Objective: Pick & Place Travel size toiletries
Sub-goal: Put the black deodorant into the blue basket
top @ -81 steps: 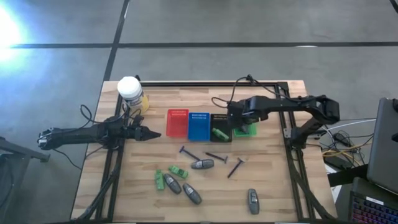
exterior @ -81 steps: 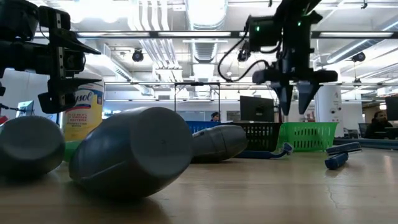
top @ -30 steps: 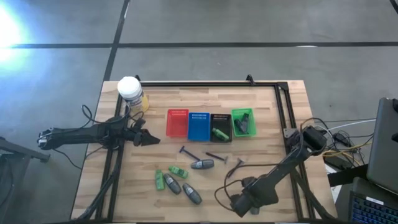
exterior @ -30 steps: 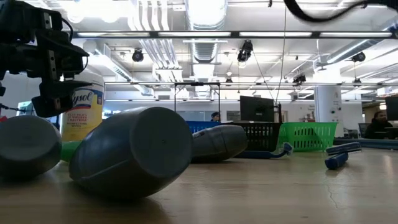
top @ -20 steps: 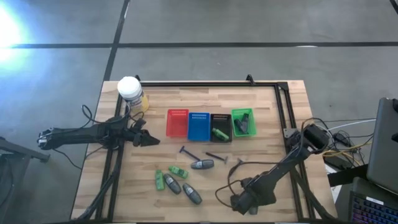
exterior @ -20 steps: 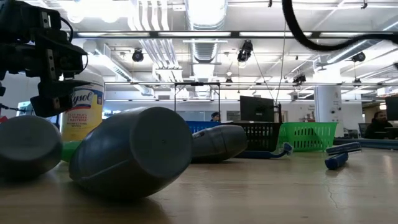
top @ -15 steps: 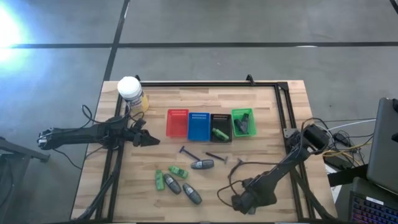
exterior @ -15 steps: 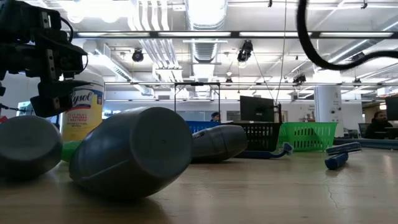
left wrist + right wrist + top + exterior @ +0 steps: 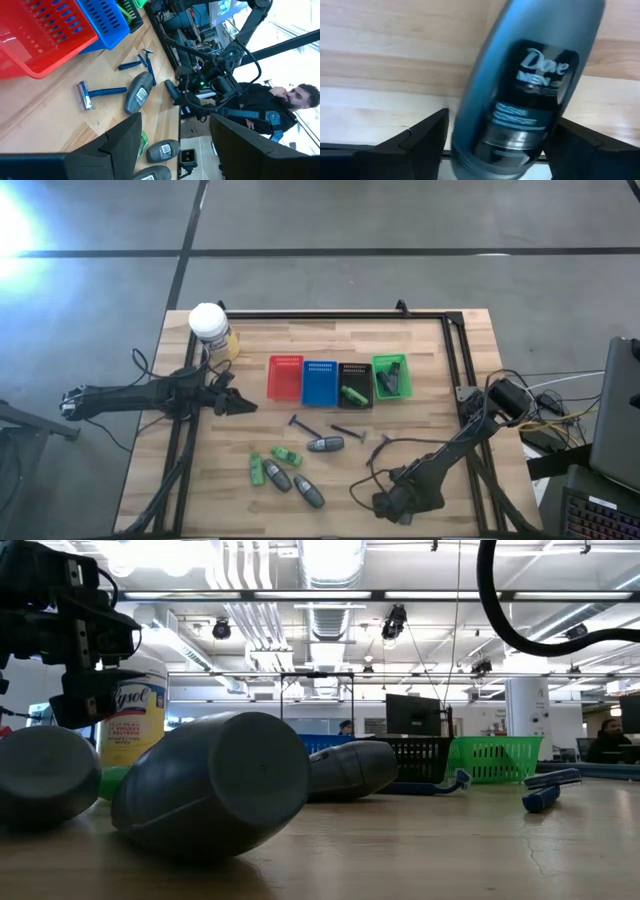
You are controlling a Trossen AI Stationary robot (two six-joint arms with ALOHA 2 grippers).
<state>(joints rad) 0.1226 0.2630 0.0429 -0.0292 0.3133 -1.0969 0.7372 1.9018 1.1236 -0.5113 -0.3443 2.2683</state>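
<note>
both my grippers stood wide: my left gripper hovered empty over the left of the wooden table, my right gripper sat low at the near edge, fingers either side of a grey oval bottle, not closed. between them lay razors and more bottles. beyond the baskets, an office with ceiling lights.

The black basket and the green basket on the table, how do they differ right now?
The black basket holds a small green bottle; the green basket holds a dark item, too small to identify. The black one stands beside the blue basket; the green one ends the row, on the right arm's side. Both are slotted, rectangular, upright and alike in size.
</note>
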